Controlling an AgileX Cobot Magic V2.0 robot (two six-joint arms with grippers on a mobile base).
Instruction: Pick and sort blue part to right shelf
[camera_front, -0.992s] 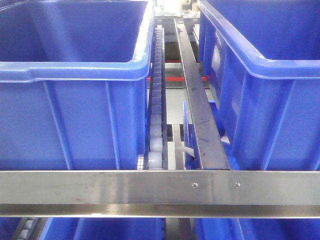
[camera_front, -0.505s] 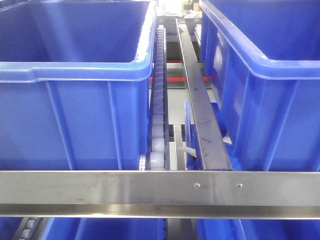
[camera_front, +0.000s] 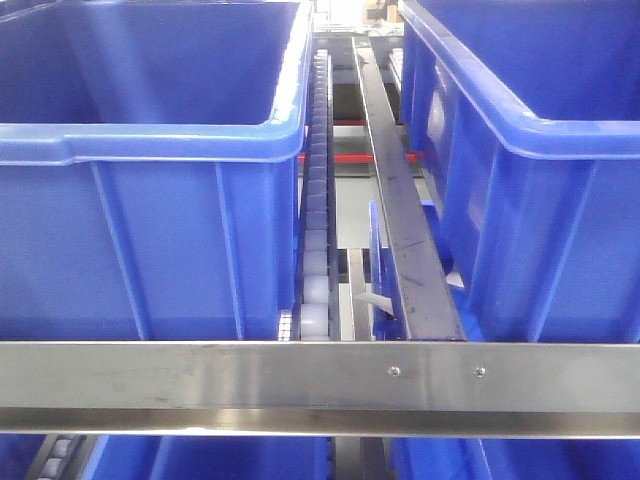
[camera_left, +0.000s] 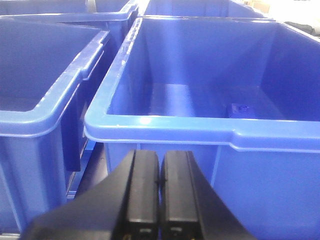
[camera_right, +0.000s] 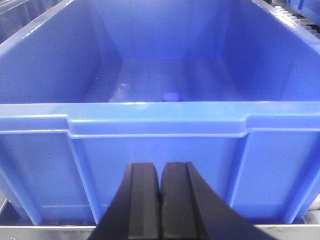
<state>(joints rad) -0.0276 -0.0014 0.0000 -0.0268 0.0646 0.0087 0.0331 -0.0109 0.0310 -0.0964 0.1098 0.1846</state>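
The right shelf shows in the front view as a steel rack with a brushed-steel front rail (camera_front: 200, 375), a pale roller track (camera_front: 315, 230) and two deep blue bins, one left (camera_front: 150, 145) and one right (camera_front: 540, 150). No gripper shows there. My left gripper (camera_left: 160, 155) is shut and empty, just before the rim of a blue bin (camera_left: 200, 127); a small blue part (camera_left: 240, 108) lies on that bin's floor. My right gripper (camera_right: 160, 167) is shut and empty before another blue bin (camera_right: 155, 125), with a small blue part (camera_right: 171, 97) on its floor.
A dark steel divider rail (camera_front: 400, 220) runs back between the two bins. More blue bins stand on the level below (camera_front: 200, 458). Another blue bin (camera_left: 40, 100) stands left of the one in the left wrist view.
The rack sits a few pixels further right in the front view than a second ago. Nothing has moved in the last half second.
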